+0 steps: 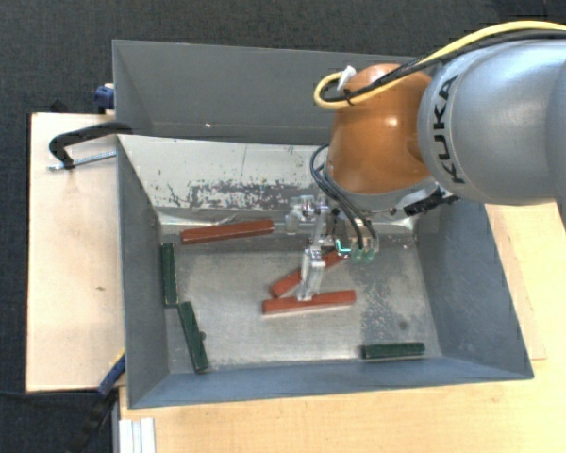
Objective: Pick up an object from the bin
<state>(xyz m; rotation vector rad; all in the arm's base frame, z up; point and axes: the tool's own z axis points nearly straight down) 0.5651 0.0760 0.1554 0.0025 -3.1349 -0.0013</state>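
Observation:
My gripper [308, 289] hangs low over the middle of the bin floor, below the orange wrist cover. Its tip rests at or just above a red-brown bar [332, 299] that lies flat and runs left to right. A second red-brown bar [288, 284] lies slanted just behind the first, partly hidden by the gripper. Whether either bar is held cannot be made out.
A longer red-brown bar [228, 233] lies along the back wall. Two dark green bars [169, 274] [191, 336] lie by the left wall, and a third dark green bar [392, 351] lies at the front right. The arm covers the bin's back right.

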